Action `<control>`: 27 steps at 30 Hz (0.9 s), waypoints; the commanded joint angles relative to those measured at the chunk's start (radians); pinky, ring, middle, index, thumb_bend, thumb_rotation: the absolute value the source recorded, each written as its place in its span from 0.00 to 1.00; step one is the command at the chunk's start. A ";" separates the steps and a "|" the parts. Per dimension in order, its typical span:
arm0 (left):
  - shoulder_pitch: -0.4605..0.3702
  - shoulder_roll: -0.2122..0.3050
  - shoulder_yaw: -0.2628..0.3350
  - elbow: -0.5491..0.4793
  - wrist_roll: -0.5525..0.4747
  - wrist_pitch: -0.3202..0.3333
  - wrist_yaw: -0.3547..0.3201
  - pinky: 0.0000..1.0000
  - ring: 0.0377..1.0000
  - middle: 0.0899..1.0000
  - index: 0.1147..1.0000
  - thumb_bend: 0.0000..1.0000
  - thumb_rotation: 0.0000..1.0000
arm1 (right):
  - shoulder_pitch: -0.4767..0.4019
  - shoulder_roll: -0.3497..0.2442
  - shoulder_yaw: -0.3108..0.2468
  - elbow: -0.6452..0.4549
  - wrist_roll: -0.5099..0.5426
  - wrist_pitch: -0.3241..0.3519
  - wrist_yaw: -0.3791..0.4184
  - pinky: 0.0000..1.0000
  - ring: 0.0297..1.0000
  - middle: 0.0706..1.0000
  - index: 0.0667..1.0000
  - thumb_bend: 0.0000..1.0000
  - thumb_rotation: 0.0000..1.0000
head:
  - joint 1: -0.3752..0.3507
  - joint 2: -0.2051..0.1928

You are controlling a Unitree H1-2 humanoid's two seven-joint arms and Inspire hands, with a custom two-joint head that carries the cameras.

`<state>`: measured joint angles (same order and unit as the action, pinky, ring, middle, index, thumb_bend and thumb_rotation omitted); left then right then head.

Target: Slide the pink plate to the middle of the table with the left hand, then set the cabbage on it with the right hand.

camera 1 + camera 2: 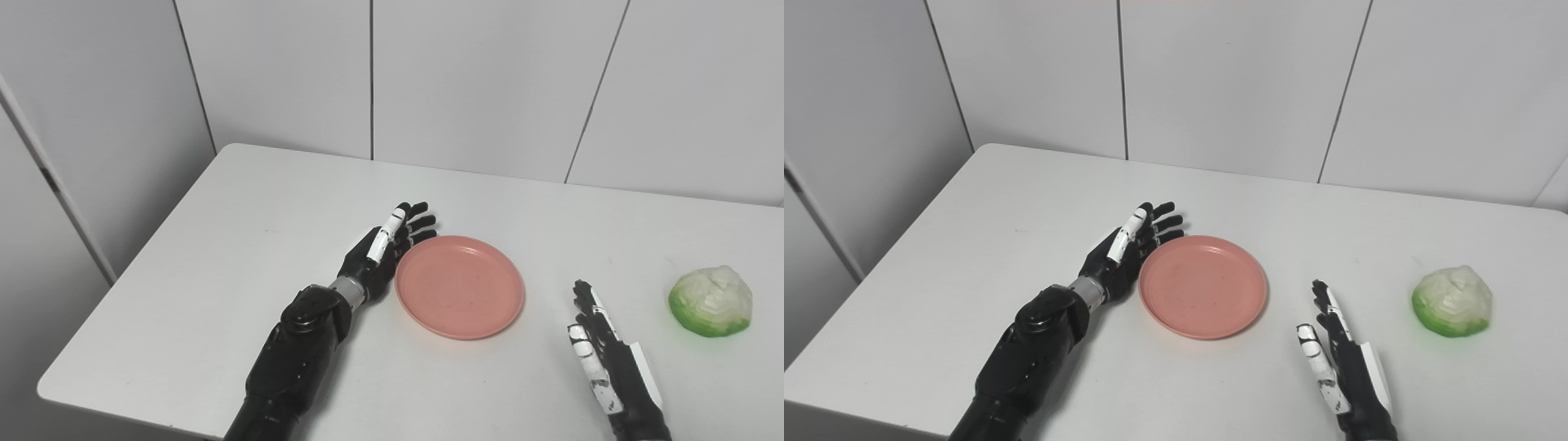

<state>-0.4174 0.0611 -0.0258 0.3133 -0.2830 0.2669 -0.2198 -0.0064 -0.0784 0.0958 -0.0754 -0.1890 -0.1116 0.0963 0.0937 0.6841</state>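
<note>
The pink plate (460,286) looks about centred on the worktop (245,245), left robot hand (383,251) open against its rim, while the cabbage (710,301) lies unlifted beyond the open right robot hand (603,355).

Pink plate (460,286) flat, mid-table; pale green-edged cabbage (711,301) well right.

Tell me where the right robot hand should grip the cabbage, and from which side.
Probably from above, fingers spread over the domed top of the cabbage, closing on its green sides. It sits flat side down, apart from the plate, and the right robot hand is open beside it.
</note>
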 commanded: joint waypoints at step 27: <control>0.115 -0.024 0.005 -0.134 -0.017 0.033 -0.076 0.93 0.92 0.93 0.92 0.41 1.00 | -0.013 0.061 0.038 -0.023 -0.153 0.025 -0.104 0.91 0.94 0.93 0.93 0.29 1.00 | -0.234 0.011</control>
<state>-0.3113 0.0383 -0.0270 0.1673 -0.3114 0.3258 -0.3075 -0.0073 -0.0332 0.1300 -0.0795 -0.3376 -0.0934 0.0066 -0.1335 0.6949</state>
